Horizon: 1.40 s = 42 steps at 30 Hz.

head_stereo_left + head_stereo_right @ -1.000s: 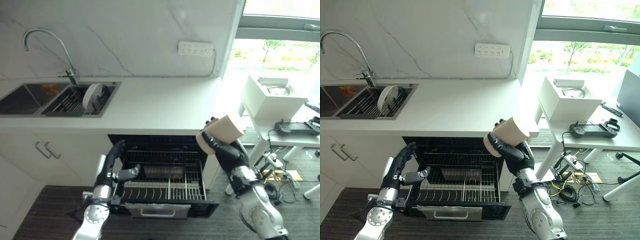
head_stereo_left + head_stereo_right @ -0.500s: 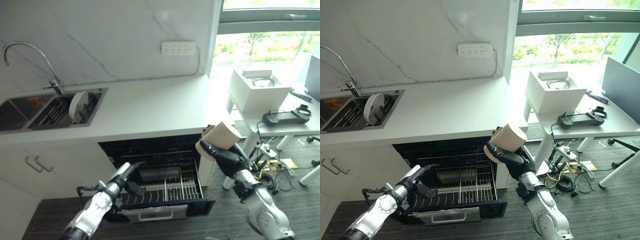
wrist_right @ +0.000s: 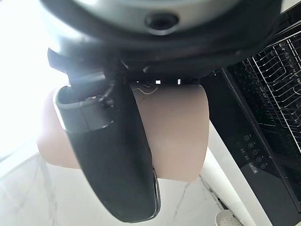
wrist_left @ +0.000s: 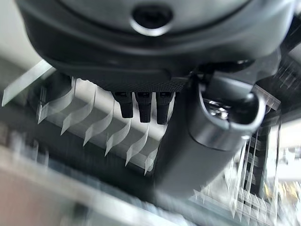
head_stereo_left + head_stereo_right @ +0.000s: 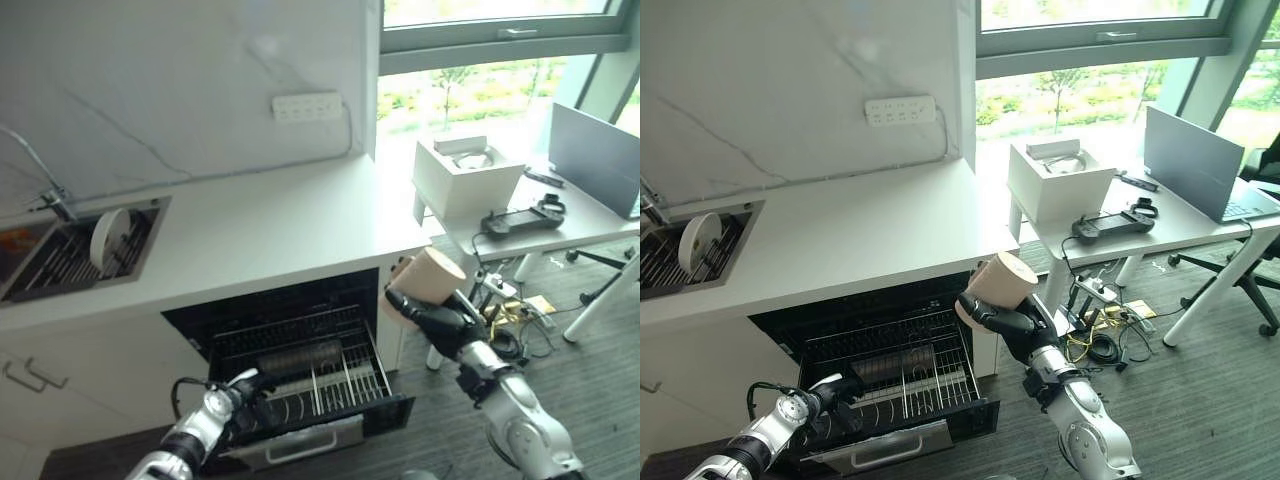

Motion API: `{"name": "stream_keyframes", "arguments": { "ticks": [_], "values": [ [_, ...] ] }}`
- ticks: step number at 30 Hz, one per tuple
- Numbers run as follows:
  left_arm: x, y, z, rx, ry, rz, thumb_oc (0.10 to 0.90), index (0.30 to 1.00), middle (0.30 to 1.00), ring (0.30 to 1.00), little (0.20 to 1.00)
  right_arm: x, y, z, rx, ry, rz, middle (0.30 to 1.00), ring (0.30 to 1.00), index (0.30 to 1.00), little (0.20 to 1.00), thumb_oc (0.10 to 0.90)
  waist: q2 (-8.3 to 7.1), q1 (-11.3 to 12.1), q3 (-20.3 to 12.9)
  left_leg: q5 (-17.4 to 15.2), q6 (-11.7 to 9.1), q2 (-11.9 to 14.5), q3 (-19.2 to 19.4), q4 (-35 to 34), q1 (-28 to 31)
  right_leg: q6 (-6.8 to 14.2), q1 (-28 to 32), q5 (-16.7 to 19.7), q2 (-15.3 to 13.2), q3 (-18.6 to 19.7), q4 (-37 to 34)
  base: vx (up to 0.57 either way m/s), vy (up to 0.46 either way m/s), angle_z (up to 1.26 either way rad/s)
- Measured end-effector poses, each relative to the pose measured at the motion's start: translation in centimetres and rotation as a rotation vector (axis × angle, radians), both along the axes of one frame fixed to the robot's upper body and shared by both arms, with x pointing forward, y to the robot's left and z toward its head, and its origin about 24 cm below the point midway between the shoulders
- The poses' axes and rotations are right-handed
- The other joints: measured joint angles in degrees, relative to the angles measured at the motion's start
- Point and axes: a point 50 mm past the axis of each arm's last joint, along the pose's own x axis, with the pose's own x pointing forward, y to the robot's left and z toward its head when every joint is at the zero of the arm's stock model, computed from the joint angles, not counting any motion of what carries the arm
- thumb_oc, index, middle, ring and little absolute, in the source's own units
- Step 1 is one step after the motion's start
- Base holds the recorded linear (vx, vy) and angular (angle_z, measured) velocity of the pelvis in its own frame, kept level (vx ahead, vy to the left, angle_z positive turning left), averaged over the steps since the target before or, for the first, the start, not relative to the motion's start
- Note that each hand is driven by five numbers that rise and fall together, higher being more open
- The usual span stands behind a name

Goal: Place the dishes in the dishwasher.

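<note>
One white plate (image 5: 104, 238) stands on edge in the sink (image 5: 60, 262) at the far left of the white surface (image 5: 250, 235). Below the surface the dishwasher (image 5: 290, 350) is open, its wire rack (image 5: 310, 375) pulled out over the dark floor. The left robot hand (image 5: 240, 387) is moving at the rack's front left corner; in its wrist view the fingers (image 4: 141, 104) point straight out over the rack's tines and grip nothing. To the right, a beige cup (image 5: 425, 285) lies on its side in the right robot hand (image 5: 440, 322), whose thumb and fingers are curled round it. Hand and cup hang in the air just beside the dishwasher's right edge, level with the surface's front corner. Farther right a white desk (image 5: 1160, 225) carries a white box (image 5: 1058, 180), a black controller (image 5: 1110, 225) and a laptop (image 5: 1195, 165).
</note>
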Motion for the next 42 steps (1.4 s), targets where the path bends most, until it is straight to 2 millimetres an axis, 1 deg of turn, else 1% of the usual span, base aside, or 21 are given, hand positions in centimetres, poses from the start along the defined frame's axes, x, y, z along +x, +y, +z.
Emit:
{"name": "stream_keyframes", "arguments": {
  "ticks": [1,2,5,7,9,11,17,21,23,24,26,28,29,30,31,32,33,35,37,39,42],
  "values": [
    [-0.6,-0.2,-0.3,-0.041,0.085,-0.03,0.8,0.9,0.9,0.9,0.9,0.0,0.0,-0.1,-0.006,0.008,0.004,0.3,0.3,0.3,0.3,0.4,0.2,-0.15,-0.61,-0.21,0.08,0.0,0.16,0.27,-0.01,-0.1,0.13,0.14,0.06,0.09,-0.18,0.02,0.016,-0.09],
    [-0.8,-0.3,-0.3,-0.061,0.12,-0.035,0.8,0.9,0.9,0.9,0.9,0.0,-0.1,-0.1,-0.008,0.011,0.006,0.3,0.3,0.3,0.3,0.4,0.17,-0.11,-0.9,-0.38,0.12,0.04,0.13,0.51,0.0,-0.29,0.31,0.27,0.15,0.08,-0.21,0.0,0.0,0.0],
    [-0.7,-0.1,0.1,-0.092,0.199,-0.071,0.8,0.9,0.9,0.9,0.9,-0.1,0.2,-0.3,-0.006,0.021,0.035,0.3,0.3,0.3,0.3,0.4,-0.95,-0.4,-1.86,-0.85,0.12,0.26,0.22,0.74,0.05,0.11,0.76,0.15,0.25,0.08,-0.83,0.0,0.004,-0.03],
    [-1.3,0.0,0.6,-0.116,0.225,-0.117,0.8,0.9,0.9,0.9,0.9,-0.1,-0.3,-1.1,-0.016,0.045,0.041,0.3,0.3,0.3,0.3,0.4,-0.88,-1.34,-1.97,-1.2,0.43,0.23,0.93,1.05,0.06,-0.17,0.87,0.57,0.28,0.46,-0.93,0.0,0.012,-0.11],
    [-1.0,-0.3,1.2,-0.146,0.227,-0.155,0.8,0.9,0.9,0.9,0.9,-0.1,-0.8,-1.5,-0.028,0.064,0.036,0.3,0.3,0.3,0.3,0.4,-0.85,-1.27,-1.99,-1.39,0.41,0.23,1.04,1.16,0.1,-0.14,0.94,0.59,0.21,0.62,-1.02,0.0,0.005,-0.03],
    [-0.4,-0.1,1.9,-0.169,0.251,-0.177,0.8,0.9,0.9,0.9,0.9,-0.1,-0.9,-1.7,-0.034,0.071,0.039,0.3,0.3,0.3,0.3,0.4,-0.49,-1.24,-2.06,-1.58,0.43,0.14,1.04,1.29,0.08,-0.12,0.99,0.58,0.24,0.67,-1.08,0.0,0.0,0.0],
    [0.2,-0.3,2.6,-0.202,0.267,-0.2,0.8,0.9,0.9,0.9,0.9,-0.1,-1.0,-1.7,-0.038,0.07,0.042,0.3,0.3,0.3,0.3,0.4,0.42,-1.33,-2.16,-1.74,0.5,0.12,0.28,1.49,0.11,-0.09,1.81,0.55,-0.02,-0.04,-1.58,0.0,0.002,0.05],
    [0.4,-0.5,2.9,-0.225,0.263,-0.206,0.8,0.9,0.9,0.9,0.9,-0.1,-1.0,-1.7,-0.04,0.069,0.044,0.3,0.3,0.3,0.3,0.4,1.62,-0.75,-2.14,-1.78,0.46,0.07,-0.21,1.41,-0.03,-0.06,2.02,0.48,-0.17,-0.42,-1.66,0.0,0.003,0.06],
    [0.5,-0.6,2.9,-0.236,0.256,-0.2,0.8,0.9,0.9,0.9,0.9,-0.1,-1.1,-1.6,-0.046,0.07,0.044,0.3,0.3,0.3,0.3,0.4,1.94,-0.21,-2.12,-1.78,0.44,0.07,-0.33,1.41,-0.11,-0.05,2.02,0.44,-0.19,-0.62,-1.66,0.01,0.001,0.05],
    [0.6,-0.5,3.1,-0.272,0.238,-0.163,0.8,0.9,0.9,0.9,0.9,-0.1,-1.1,-1.6,-0.047,0.07,0.044,0.3,0.3,0.3,0.3,0.4,2.0,0.46,-2.15,-1.74,0.38,0.05,-0.77,1.49,-0.21,-0.03,2.21,0.32,-0.24,-1.07,-1.65,0.01,0.0,0.15],
    [0.4,-0.3,2.9,-0.3,0.193,-0.105,0.8,0.9,0.9,0.9,0.9,-0.2,-1.1,-1.7,-0.047,0.071,0.042,0.3,0.3,0.3,0.3,0.4,2.09,0.57,-2.11,-1.75,0.39,-0.12,-1.51,1.47,-0.15,0.07,2.81,0.17,-0.43,-1.73,-1.84,-0.02,-0.002,0.19],
    [-0.5,-0.6,2.1,-0.346,0.111,0.005,0.8,0.9,0.9,0.9,0.9,-0.2,-1.2,-1.6,-0.048,0.067,0.038,0.3,0.3,0.3,0.3,0.4,2.21,1.57,-2.0,-1.74,0.39,-0.28,-1.73,1.5,-0.22,0.19,2.75,0.03,-0.58,-1.81,-1.63,-0.02,-0.001,0.13],
    [-1.4,-0.8,1.3,-0.362,0.062,0.1,0.8,0.9,0.9,0.9,0.9,-0.2,-1.3,-1.6,-0.05,0.07,0.033,0.3,0.3,0.3,0.3,0.4,1.96,2.7,-1.83,-1.66,0.42,-0.31,-1.98,1.53,-0.61,0.22,2.63,-0.03,-0.75,-2.27,-1.57,-0.02,-0.002,0.15],
    [-1.6,-0.8,1.1,-0.359,0.036,0.129,0.8,0.9,0.9,0.9,0.9,-0.4,-1.4,-1.6,-0.05,0.071,0.03,0.3,0.3,0.3,0.3,0.4,1.68,3.37,-1.64,-1.61,0.43,-0.35,-2.31,1.53,-0.79,0.17,2.58,-0.12,-0.82,-2.56,-1.46,-0.02,-0.002,0.22],
    [-1.6,-0.6,1.3,-0.357,-0.008,0.161,0.8,0.9,0.9,0.9,0.9,-0.4,-1.5,-1.6,-0.049,0.07,0.027,0.3,0.3,0.3,0.3,0.4,1.3,4.21,-1.32,-1.51,0.38,-0.44,-2.92,1.56,-1.21,0.03,2.6,-0.32,-1.03,-3.3,-1.31,0.0,-0.001,0.23],
    [-1.6,-0.4,1.6,-0.349,-0.056,0.182,0.8,0.9,0.9,0.9,0.9,-0.4,-1.6,-1.6,-0.043,0.068,0.016,0.3,0.3,0.3,0.3,0.4,0.84,4.49,-0.92,-1.33,0.27,-0.52,-3.36,1.5,-1.37,-0.03,2.47,-0.44,-1.11,-3.73,-1.16,0.0,-0.001,0.24],
    [-1.7,-0.3,1.7,-0.339,-0.086,0.202,0.8,0.9,0.9,0.9,0.9,-0.4,-1.7,-1.5,-0.043,0.067,0.01,0.3,0.3,0.3,0.3,0.4,0.57,5.0,-0.65,-1.31,0.36,-0.59,-3.69,1.49,-1.62,0.33,2.12,-0.91,-1.19,-3.93,-0.89,0.0,-0.001,0.22],
    [-1.6,0.1,1.8,-0.303,-0.136,0.225,0.8,0.9,0.9,0.9,0.9,-0.2,-1.6,-1.4,-0.042,0.059,0.01,0.3,0.3,0.3,0.3,0.4,0.27,6.46,-0.15,-1.07,0.53,-0.83,-4.53,1.5,-2.37,0.25,1.78,-1.04,-1.46,-4.69,-0.28,0.0,0.001,0.2],
    [-1.3,0.4,2.1,-0.277,-0.174,0.229,0.8,0.9,0.9,0.9,0.9,-0.2,-1.6,-1.3,-0.043,0.058,0.01,0.3,0.3,0.3,0.3,0.4,0.13,7.12,0.51,-0.86,0.52,-0.84,-5.06,1.5,-2.51,0.12,1.82,-1.19,-1.53,-4.99,-0.05,0.01,0.001,0.15],
    [-1.1,0.5,2.3,-0.224,-0.211,0.19,0.8,0.9,0.9,0.9,0.9,-0.1,-1.6,-1.3,-0.07,0.056,0.006,0.3,0.3,0.3,0.3,0.4,0.02,8.01,0.79,-0.75,0.4,-0.85,-5.4,1.51,-2.9,0.09,1.54,-1.29,-1.55,-5.29,0.13,0.01,0.009,0.09],
    [-1.4,0.4,2.4,-0.197,-0.234,0.155,0.8,0.9,0.9,0.9,0.9,-0.2,-1.6,-1.4,-0.078,0.058,0.001,0.3,0.3,0.3,0.3,0.4,-0.31,7.94,1.2,-0.37,0.31,-0.85,-5.41,1.51,-2.96,0.17,1.59,-1.35,-1.55,-5.36,0.1,0.0,0.005,0.01]
  ]
}}
